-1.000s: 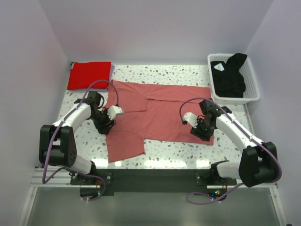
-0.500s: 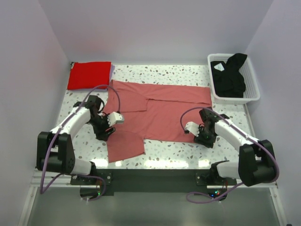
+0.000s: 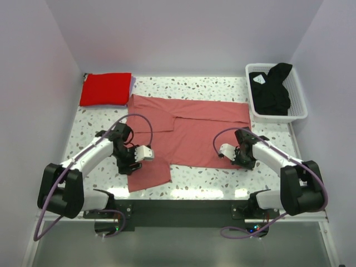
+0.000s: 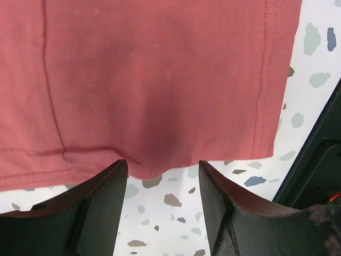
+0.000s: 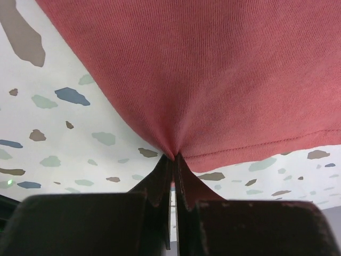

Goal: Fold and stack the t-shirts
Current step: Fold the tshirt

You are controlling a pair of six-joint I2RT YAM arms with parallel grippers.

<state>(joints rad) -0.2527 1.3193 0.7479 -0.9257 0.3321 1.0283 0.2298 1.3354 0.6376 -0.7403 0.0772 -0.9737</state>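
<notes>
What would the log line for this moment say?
left gripper: open, at pink shirt hem | right gripper: shut on pink shirt edge | red shirt: folded, far left | black shirt: in basket

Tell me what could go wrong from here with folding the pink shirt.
1. The right gripper is shut on only a thin pinch at the edge of the pink shirt, so the cloth may slip out when lifted.
2. The left gripper is open with the cloth edge barely between its jaws; it may close on too little, and a one-sided lift would skew the fold.
</notes>
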